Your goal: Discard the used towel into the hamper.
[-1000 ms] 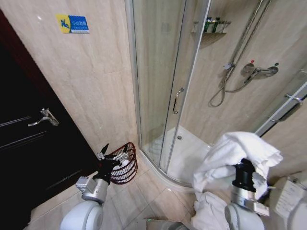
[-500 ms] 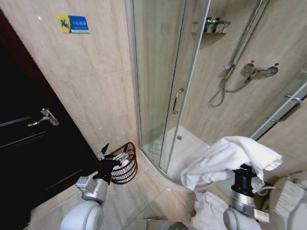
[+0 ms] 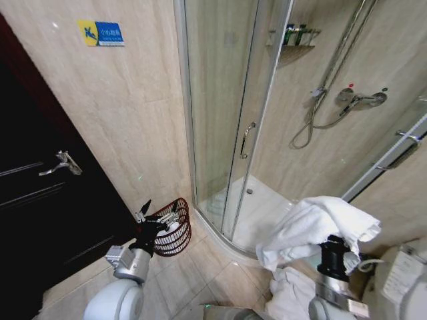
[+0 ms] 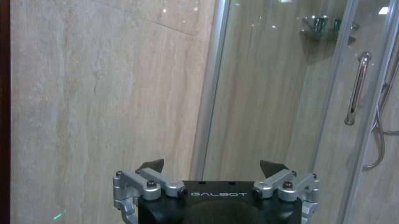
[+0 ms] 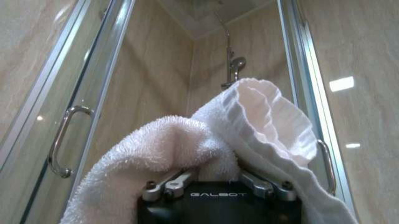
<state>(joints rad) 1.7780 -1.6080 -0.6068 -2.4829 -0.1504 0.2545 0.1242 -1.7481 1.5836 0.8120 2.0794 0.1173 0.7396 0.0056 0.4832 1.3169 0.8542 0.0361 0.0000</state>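
we face a glass shower enclosure (image 3: 233, 113) set in a beige tiled bathroom, with a dark door (image 3: 40, 200) at our left. our right gripper (image 3: 338, 248), low at the right of the head view, is clamped on a white towel (image 3: 313, 227). the towel is bunched over the top of the gripper; its long axis runs slantwise, from a thick fold up at the right down toward the left, where a loose end hangs near the shower's curved threshold. more white cloth trails below the gripper, beside our right arm. in the right wrist view the towel (image 5: 206, 149) billows over the gripper body, covering the fingers, its folded edge pointing up toward the shower head (image 5: 236, 63). the hamper (image 3: 173, 227), a small reddish-brown wire basket, sits on the floor against the wall between the door and the shower, well apart from the towel, upright so its mouth faces up. that gripper hovers just in front of the hamper with its fingers (image 4: 153, 165) spread wide, holding nothing.
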